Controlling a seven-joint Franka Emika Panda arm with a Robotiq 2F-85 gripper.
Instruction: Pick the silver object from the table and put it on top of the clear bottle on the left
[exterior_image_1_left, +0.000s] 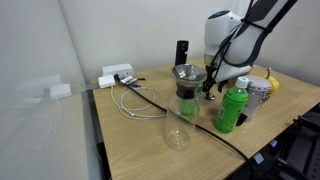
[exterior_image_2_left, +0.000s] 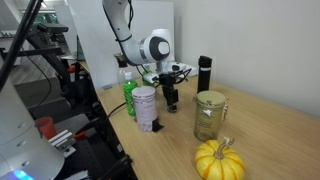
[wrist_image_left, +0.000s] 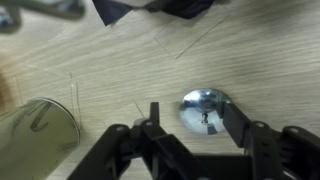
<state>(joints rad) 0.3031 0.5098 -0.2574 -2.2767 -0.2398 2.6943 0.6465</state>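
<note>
The gripper was low over the wooden table, jaws spread wide and holding nothing. The silver object lay flat on the table between the fingers, apparently untouched, though blur made contact hard to judge. The clear bottle stood well away from the gripper.

We can read no word, brand, number or sign in any view; the printing on the silver-white can is too small and blurred for us to make out.
</note>
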